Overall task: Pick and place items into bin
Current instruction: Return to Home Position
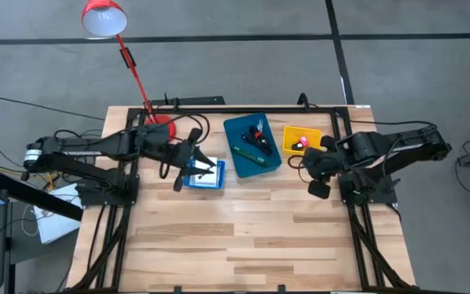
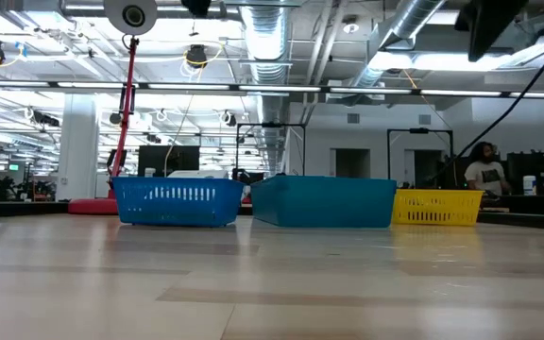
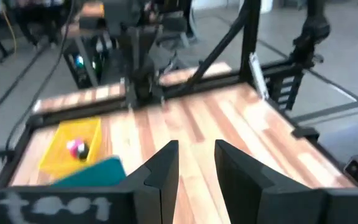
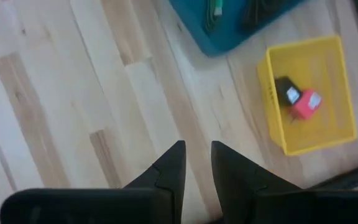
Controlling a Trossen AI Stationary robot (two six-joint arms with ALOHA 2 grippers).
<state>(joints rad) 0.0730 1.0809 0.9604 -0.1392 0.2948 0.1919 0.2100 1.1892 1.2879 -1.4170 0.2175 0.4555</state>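
**Items binned; both tools empty above the desk**

- Left tool [image 3: 196, 149] is hovering over the small blue basket [image 2: 173, 203] at the back left of the desk [image 1: 243, 237]. Its fingers are standing narrowly parted and gripping nothing.
- Right tool [image 4: 197, 149] is hanging over bare planks just in front of the yellow basket [image 2: 437, 208]. It has the same narrow gap and is carrying nothing.
- White packet [image 1: 210, 180] is lying in the blue basket, partly under the left tool.
- Green pen [image 1: 249, 154] and coiled black cable with red accents [image 1: 259, 135] are sitting in the teal bin [image 2: 324, 203], between the two baskets.
- Pink bit [image 4: 306, 104] is touching a small black piece [image 4: 286, 90] inside the yellow basket.
- I am seeing no item loose on the planks.

Handling, as judged:
- The packet is looking light, flat and fairly stiff. It is best pinched across one short edge.
- The pen is probably slick and prone to rolling, so grip it mid-barrel.
- The black cable is looking soft and coiled, so clamp it across the bundle.
- The pink bit is tiny and easily flicked away.

Surface: pale wooden planks are running smooth and level, with a dark frame bordering the back.

Room: a red lamp [image 1: 104, 18] is leaning in from the rear left. Beyond it, an open workshop is showing ducts, strip lights and monitors. A person [image 2: 484, 172] is sitting far behind the yellow basket.
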